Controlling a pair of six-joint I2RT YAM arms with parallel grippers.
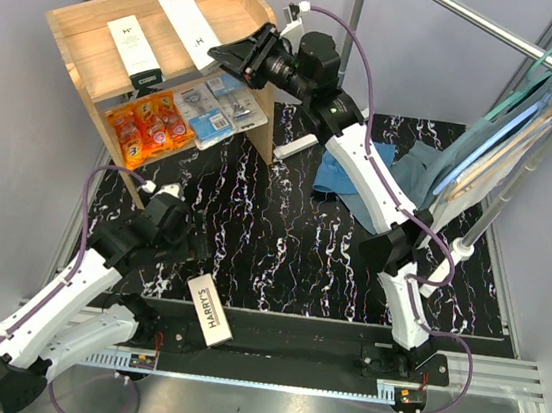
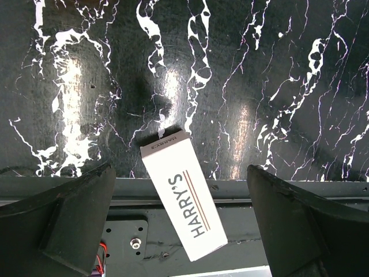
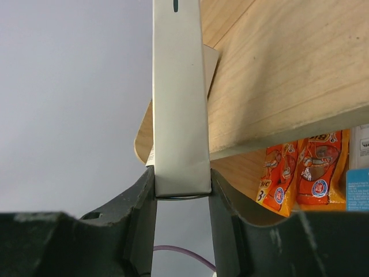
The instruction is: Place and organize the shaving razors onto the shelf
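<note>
Item 1, right gripper (image 1: 220,57): we recorded it partly closed, both fingers clamped on the near end of a long white Harry's box (image 1: 184,12). In the top view the box ran from the gripper toward 10 o'clock, over the upper level of the shelf (image 1: 77,61). We could not tell whether it rested on the wood.

Item 2, second Harry's box (image 1: 134,48): it lay flat on the upper level at 9 o'clock of the held one and apart from it, with its dark end toward the front edge.

Item 3, lower level: we noted orange packs (image 1: 147,128) at the left, with blue blister packs (image 1: 218,107) just beside them at 3 o'clock.

Item 4, left gripper (image 2: 180,173): we found it spread fully wide and holding nothing.

Item 5, third Harry's box (image 1: 209,309): it lay flat at the near edge of the black marbled mat (image 1: 301,250), one end reaching past that edge over the base rail. In the left wrist view it sat between the open fingers and touched neither. In the top view it lay near the left gripper, at 5 o'clock of it.
</note>
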